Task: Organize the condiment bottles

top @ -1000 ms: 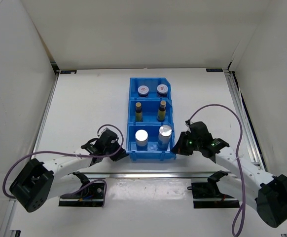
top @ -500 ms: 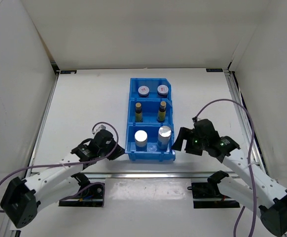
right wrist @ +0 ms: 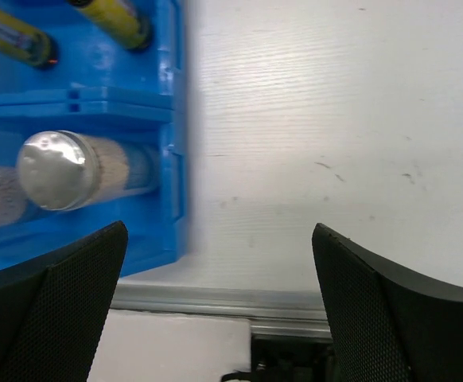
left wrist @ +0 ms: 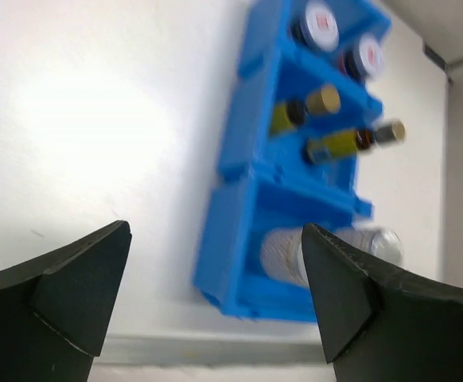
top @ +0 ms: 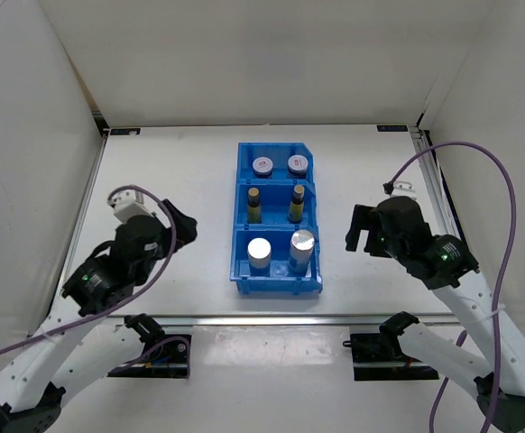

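The condiment bottles all stand in the blue bin (top: 241,194). Two squat jars (top: 262,165) fill its far compartment, two slim amber bottles (top: 253,204) the middle one, and two silver-topped cylinders (top: 259,252) the near one. My left gripper (top: 179,225) hangs open to the left of the bin, apart from it. My right gripper (top: 360,230) hangs open to the right, also apart. The left wrist view shows the left gripper (left wrist: 215,231) empty, with the bin (left wrist: 223,239) beyond. The right gripper (right wrist: 219,231) is empty over bare table, a silver-topped cylinder (right wrist: 64,171) at its left.
White walls enclose the table on three sides. A metal rail (top: 271,318) runs along the near edge just in front of the bin, also seen as the rail (right wrist: 215,301) under the right gripper. Purple cables loop from both arms.
Both grippers went from shut to open. They drew back from the bin's near corners, the left one out to the left and the right one out to the right, and rose.
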Robot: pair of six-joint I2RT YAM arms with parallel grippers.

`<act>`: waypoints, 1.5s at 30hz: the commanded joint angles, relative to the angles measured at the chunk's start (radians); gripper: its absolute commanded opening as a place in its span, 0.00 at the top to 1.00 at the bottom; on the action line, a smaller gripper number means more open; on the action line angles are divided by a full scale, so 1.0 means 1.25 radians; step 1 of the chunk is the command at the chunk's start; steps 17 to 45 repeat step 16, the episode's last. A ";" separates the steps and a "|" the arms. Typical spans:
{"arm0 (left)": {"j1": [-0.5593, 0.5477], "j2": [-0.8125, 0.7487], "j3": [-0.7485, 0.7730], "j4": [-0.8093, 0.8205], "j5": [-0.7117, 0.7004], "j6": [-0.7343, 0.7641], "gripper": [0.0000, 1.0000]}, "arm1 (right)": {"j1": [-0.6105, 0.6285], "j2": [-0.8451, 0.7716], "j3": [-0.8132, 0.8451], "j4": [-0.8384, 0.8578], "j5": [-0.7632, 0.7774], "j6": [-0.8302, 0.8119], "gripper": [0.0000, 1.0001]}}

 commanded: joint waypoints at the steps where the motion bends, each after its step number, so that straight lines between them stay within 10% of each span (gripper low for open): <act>1: 0.010 -0.014 0.082 -0.086 -0.197 0.181 0.00 | 0.004 0.013 0.039 -0.060 0.100 -0.048 0.00; 16: 0.010 -0.204 0.005 -0.064 -0.473 0.260 0.00 | 0.004 0.039 0.057 -0.057 0.138 -0.121 0.00; 45: 0.010 -0.204 0.005 -0.064 -0.473 0.260 0.00 | 0.004 0.039 0.057 -0.057 0.138 -0.121 0.00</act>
